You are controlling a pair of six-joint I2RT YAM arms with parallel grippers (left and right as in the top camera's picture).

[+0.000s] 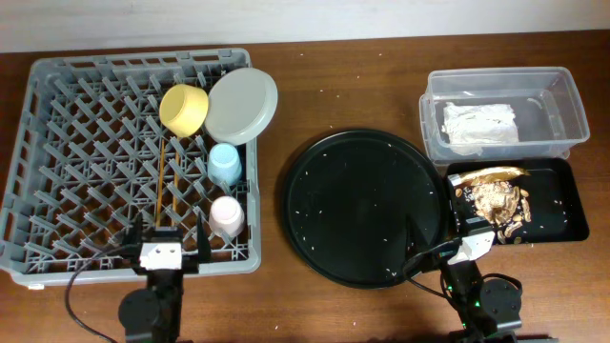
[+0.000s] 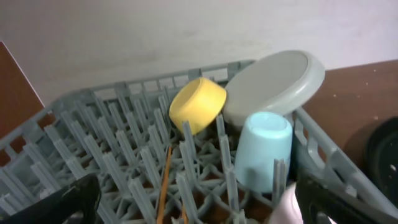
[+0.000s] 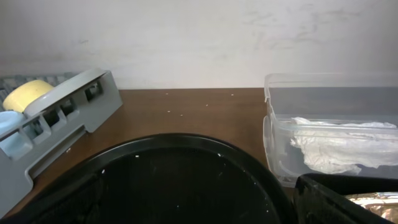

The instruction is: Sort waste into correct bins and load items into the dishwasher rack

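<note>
Held raised at the table's near edge, both grippers have their fingers spread wide and pinch nothing. The left gripper (image 1: 172, 236) is at the near wall of the dishwasher rack (image 1: 38, 86), which carries the tilted yellow bowl (image 1: 183, 108), the pale grey-white plate (image 1: 242, 105) leaning in the far right corner, the light-blue cup (image 1: 225, 164) mouth down, the pink cup (image 1: 227, 216) and the wooden chopsticks (image 1: 167, 181) among the pegs. The right gripper (image 3: 196, 186) is at the right rim of the crumb-flecked round black tray (image 1: 367, 205). A crumpled white napkin (image 1: 481, 124) lies in the clear tub (image 1: 496, 78); the gold-brown wrapper (image 1: 496, 174) and food scraps (image 1: 500, 202) lie in the shallow black tray (image 1: 562, 205)
</note>
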